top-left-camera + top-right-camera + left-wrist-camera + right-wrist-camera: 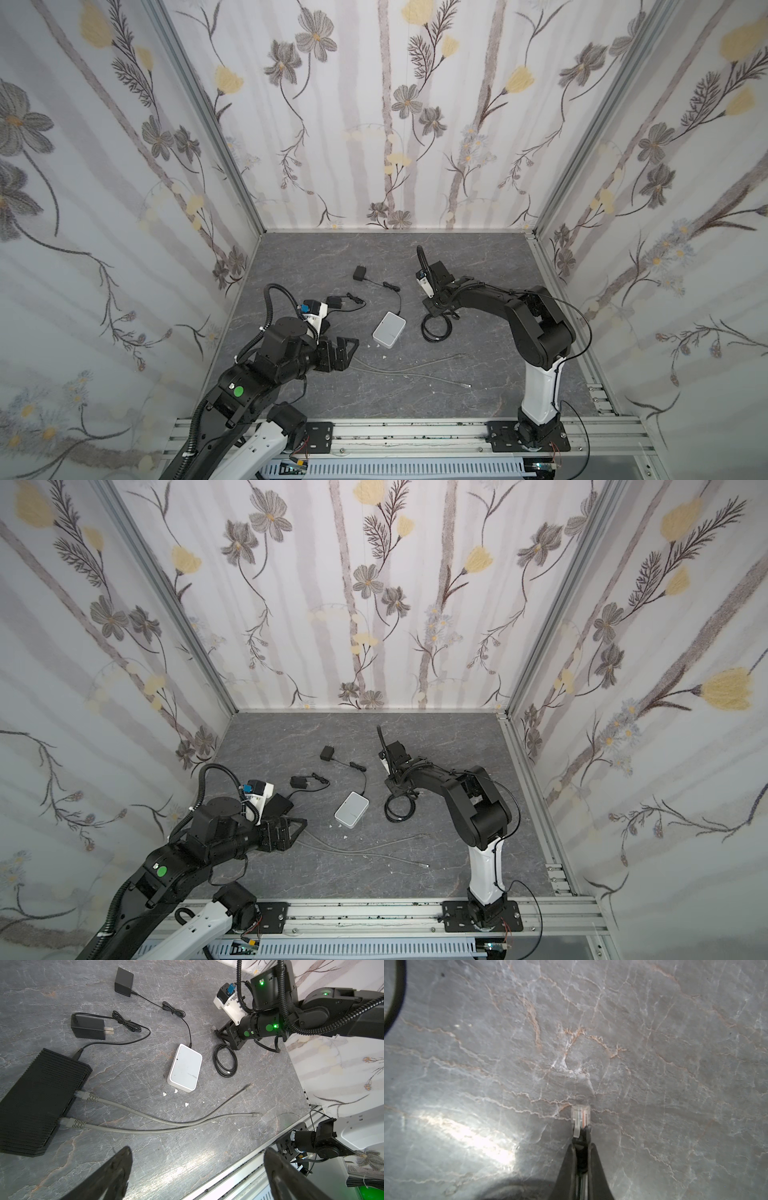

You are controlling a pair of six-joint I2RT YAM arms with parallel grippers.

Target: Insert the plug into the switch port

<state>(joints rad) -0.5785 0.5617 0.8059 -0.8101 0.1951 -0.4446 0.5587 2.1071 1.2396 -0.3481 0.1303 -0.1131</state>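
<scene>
The small box (389,328) lies near the middle of the table (478,257). Just to its right lies a coil of cable (436,330). At the far end of the coil is the right gripper (581,1141), with the plug (580,1119) between its tips. Behind the small box lies a charger (358,273) — its cord (390,286) runs to the box's back side. A second charger (333,302) lies to the left, and the big box (37,1101) lies in front of that. Two long cables (89,1097) go from the big box to the right, passing in front of the small box — their far ends lie loose. The left gripper (197,1153) is to the front and left of the small box, near the cables.
</scene>
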